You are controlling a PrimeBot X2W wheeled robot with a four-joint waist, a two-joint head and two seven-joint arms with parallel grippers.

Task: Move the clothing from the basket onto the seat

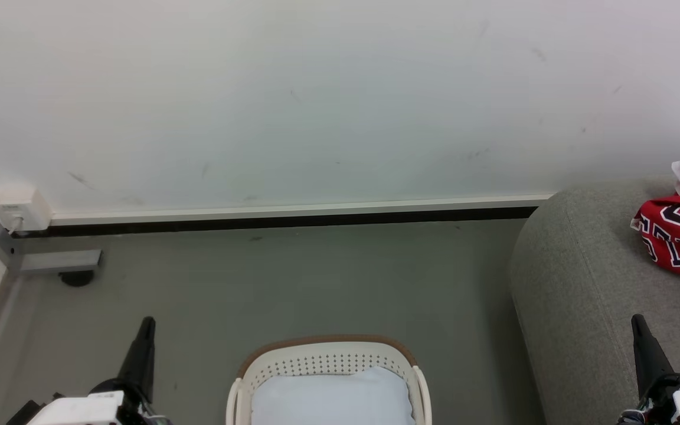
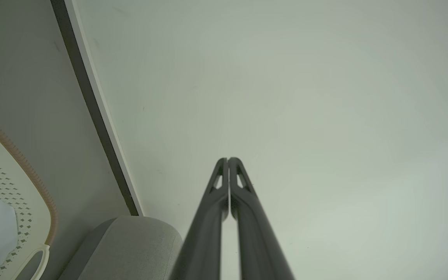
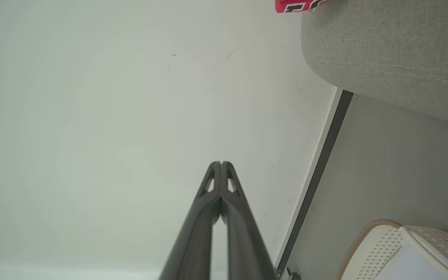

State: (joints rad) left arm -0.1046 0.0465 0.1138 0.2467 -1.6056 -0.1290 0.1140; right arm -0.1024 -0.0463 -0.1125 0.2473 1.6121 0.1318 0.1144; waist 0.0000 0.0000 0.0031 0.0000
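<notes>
- Two fingers of the left gripper (image 1: 146, 323) are pressed together with nothing between them. They point up toward the wall beside the basket, likely parked because no grasp is needed.
- Centre: the basket (image 1: 328, 344) sits on the floor with a pale cushion (image 1: 331, 395) in it, and no red cloth is visible in the part in view.
- Right: the clothing (image 1: 679, 236) lies bunched on the seat (image 1: 576, 283), apparently where it belongs.
- Far right: the right gripper (image 1: 637, 320) is likewise closed and empty, over the seat's edge.
</notes>
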